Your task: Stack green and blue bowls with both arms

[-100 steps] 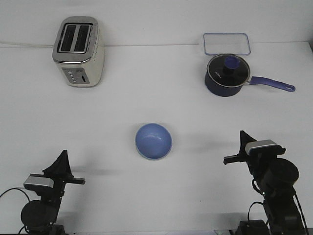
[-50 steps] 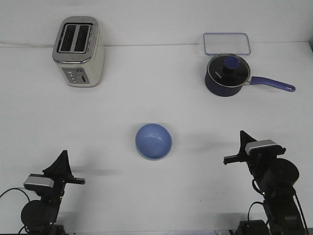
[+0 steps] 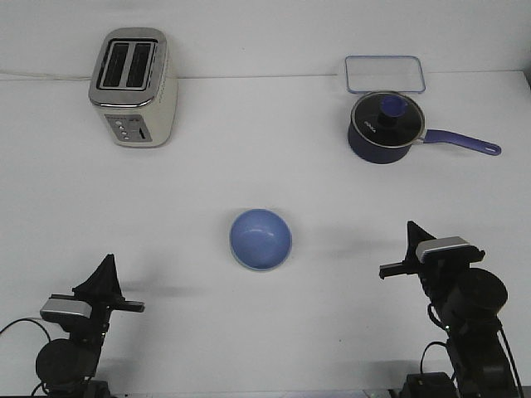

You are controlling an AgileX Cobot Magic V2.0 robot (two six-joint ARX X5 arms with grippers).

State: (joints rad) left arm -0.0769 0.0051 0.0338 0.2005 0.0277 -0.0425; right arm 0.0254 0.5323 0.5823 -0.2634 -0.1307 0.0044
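Note:
The light blue bowl (image 3: 260,238) sits upside down at the middle of the white table. A thin pale greenish edge (image 3: 236,258) shows under its lower left rim, so the green bowl seems to lie beneath it, almost wholly hidden. My left gripper (image 3: 106,262) is low at the front left, fingers together in one point, empty, well apart from the bowl. My right gripper (image 3: 411,228) is at the front right, fingers together, empty, to the right of the bowl.
A cream and silver toaster (image 3: 133,87) stands at the back left. A dark navy pot (image 3: 385,126) with a lid and a long handle stands at the back right, with a clear rectangular lid (image 3: 385,74) behind it.

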